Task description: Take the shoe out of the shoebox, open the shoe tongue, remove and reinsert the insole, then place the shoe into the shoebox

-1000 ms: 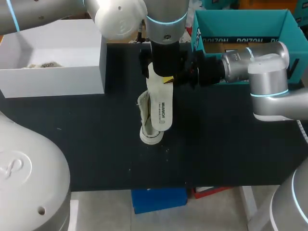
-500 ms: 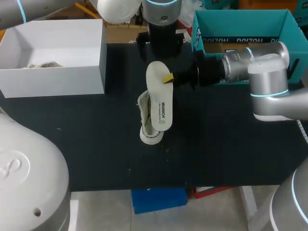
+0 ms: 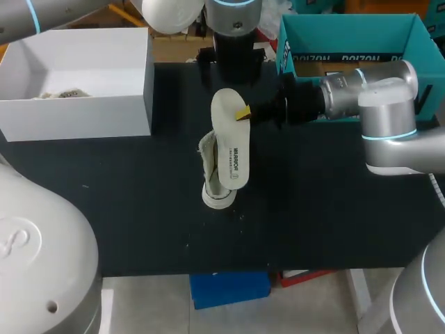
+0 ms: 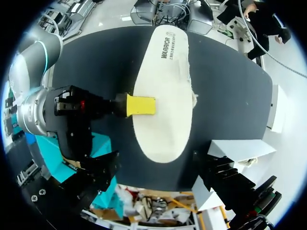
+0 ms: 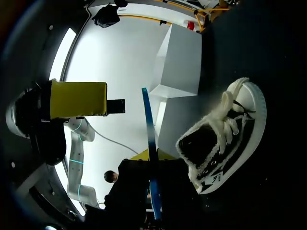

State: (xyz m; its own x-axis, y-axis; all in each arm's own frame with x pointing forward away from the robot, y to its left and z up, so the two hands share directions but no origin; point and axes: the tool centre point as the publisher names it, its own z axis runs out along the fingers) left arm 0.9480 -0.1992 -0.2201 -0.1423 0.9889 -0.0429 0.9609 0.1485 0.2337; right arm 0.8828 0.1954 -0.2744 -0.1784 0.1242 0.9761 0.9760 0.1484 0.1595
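- The insole (image 3: 229, 147) hangs above the table (image 3: 139, 209) at the centre of the head view, its pale top face up. It runs from upper centre down towards the shoe.
- The right gripper (image 3: 243, 113) comes in from the right of the head view and grasps the insole by its right edge, near the upper end. One yellow fingertip (image 4: 141, 105) lies flat on the insole's top face. The other finger is mostly hidden under the insole.
- In the right wrist view the insole (image 5: 148, 143) is seen edge-on as a thin blue line between that gripper's fingers.
- The shoe (image 3: 211, 170), white and laced, rests on the table just below centre in the head view, with its heel towards the bottom of the frame. The insole's lower end overlaps it there. Whether the two touch cannot be told.
- In the right wrist view the shoe (image 5: 220, 139) shows its laces and dark opening, lying beside and below the held insole.
- The left gripper (image 4: 156, 165) sits at the top centre of the head view, beyond the insole's upper end. Its fingers are spread wide and hold nothing, and the insole lies ahead of them without touching.
- The white box (image 3: 76, 118) stands open at the upper left of the head view, with some crumpled paper inside.
- A teal box (image 3: 348, 31) stands at the upper right, behind the right arm.
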